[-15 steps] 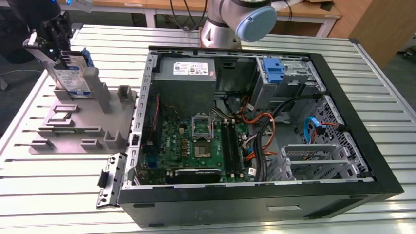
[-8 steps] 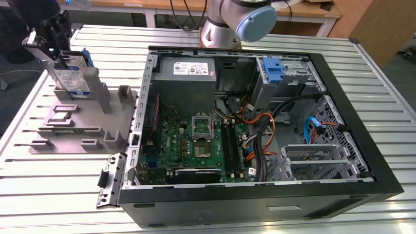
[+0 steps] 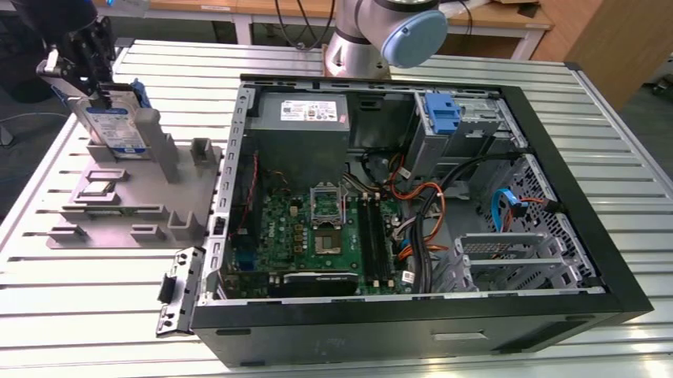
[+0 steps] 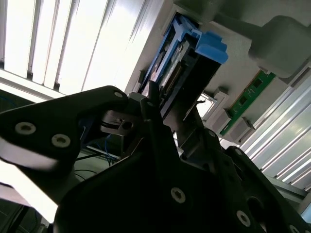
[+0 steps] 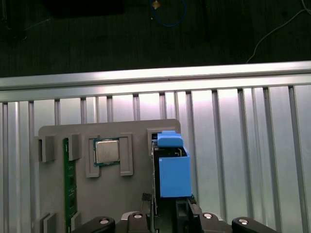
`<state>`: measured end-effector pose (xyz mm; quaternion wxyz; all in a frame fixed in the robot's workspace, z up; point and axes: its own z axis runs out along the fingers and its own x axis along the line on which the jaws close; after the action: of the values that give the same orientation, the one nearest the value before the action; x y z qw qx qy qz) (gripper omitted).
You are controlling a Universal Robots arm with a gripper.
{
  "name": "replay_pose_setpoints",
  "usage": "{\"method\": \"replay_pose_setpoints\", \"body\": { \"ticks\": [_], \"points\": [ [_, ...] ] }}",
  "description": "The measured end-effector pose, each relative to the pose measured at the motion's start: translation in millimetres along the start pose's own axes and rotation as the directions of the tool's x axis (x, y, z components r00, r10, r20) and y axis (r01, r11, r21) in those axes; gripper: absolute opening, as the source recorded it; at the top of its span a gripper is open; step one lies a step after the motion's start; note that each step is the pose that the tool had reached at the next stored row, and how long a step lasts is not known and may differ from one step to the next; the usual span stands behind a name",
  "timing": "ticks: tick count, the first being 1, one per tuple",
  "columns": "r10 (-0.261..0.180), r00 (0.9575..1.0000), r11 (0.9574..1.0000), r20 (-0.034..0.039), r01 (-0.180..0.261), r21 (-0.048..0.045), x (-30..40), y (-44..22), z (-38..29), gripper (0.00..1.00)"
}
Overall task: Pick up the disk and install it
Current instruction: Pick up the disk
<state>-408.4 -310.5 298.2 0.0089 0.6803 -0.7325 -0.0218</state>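
In the exterior view the tool [image 3: 98, 85] is closed on the disk [image 3: 112, 126], which stands upright in the grey holder [image 3: 116, 214] on the worktop [image 3: 84, 315], beside the open case [image 3: 622, 293]. In the second wrist view the jaws flank its blue bracket [image 4: 210, 48]. The first wrist view shows the same. The pick-up seems in hand; the lift should go straight out of the slot

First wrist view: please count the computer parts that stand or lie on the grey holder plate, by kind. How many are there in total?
disk: 1
processor chip: 1
green memory stick: 1
Total: 3
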Motion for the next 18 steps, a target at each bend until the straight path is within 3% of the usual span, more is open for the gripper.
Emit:
{"method": "replay_pose_setpoints", "body": {
  "ticks": [1,4,18],
  "points": [
    [0.0,1.0,1.0,0.0,0.0,0.0,0.0,0.0,0.0,0.36],
    [0.0,1.0,1.0,0.0,0.0,0.0,0.0,0.0,-0.1,0.35],
    [0.0,1.0,1.0,0.0,0.0,0.0,0.0,0.0,-0.4,0.35]
  ]
}}
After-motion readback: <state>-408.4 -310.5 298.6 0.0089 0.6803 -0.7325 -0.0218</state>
